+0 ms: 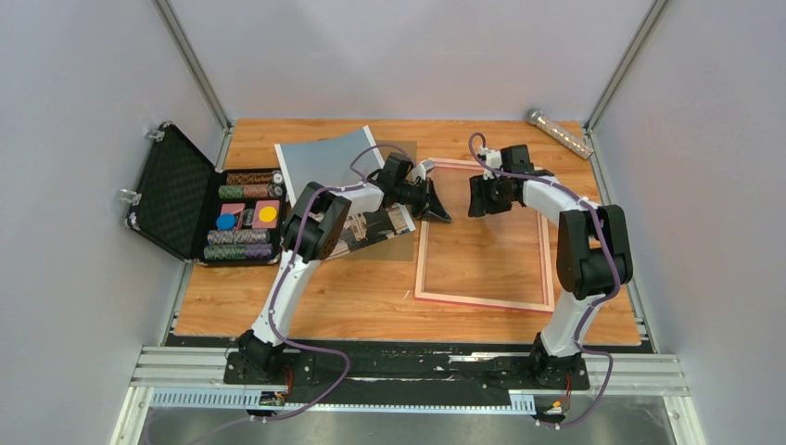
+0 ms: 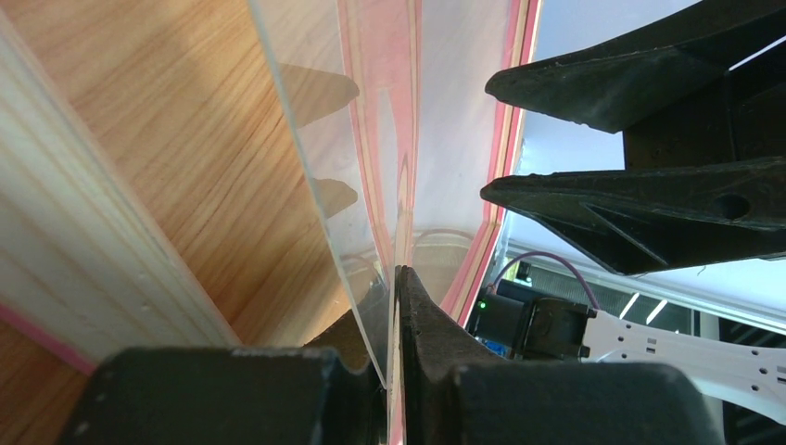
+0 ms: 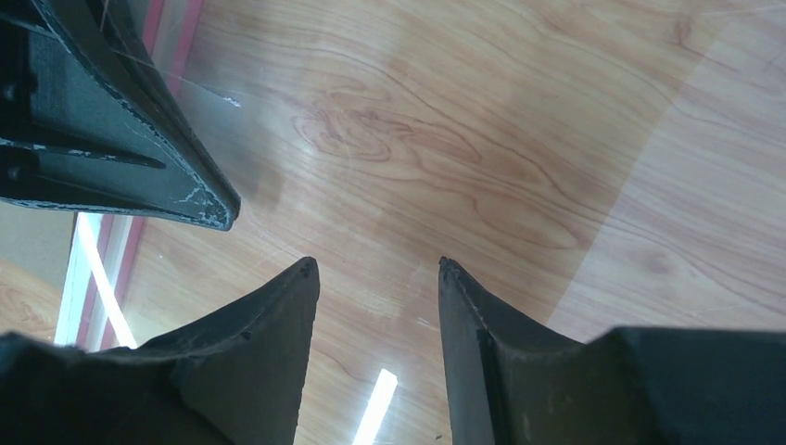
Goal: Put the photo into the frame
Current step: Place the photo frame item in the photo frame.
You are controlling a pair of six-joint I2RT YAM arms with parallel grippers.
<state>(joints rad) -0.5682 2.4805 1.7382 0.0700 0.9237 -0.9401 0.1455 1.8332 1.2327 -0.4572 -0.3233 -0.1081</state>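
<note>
The pink frame point(image 1: 482, 301) lies flat on the wooden table, right of centre. The photo point(image 1: 320, 162), grey-blue sky with a white border, lies at the back left, partly under my left arm. My left gripper point(image 1: 436, 209) is at the frame's left rail, shut on the edge of a clear pane point(image 2: 306, 139) that stands tilted between its fingers point(image 2: 385, 297). My right gripper point(image 1: 482, 199) hangs open over the frame's upper part, facing the left one. In its wrist view, the right gripper point(image 3: 377, 264) has nothing between its fingers, only glossy pane over wood below.
An open black case point(image 1: 199, 204) with poker chips stands at the table's left edge. A metallic bar point(image 1: 561, 133) lies at the back right corner. Grey walls close in three sides. A darker sheet point(image 1: 399, 176) lies between the photo and the frame.
</note>
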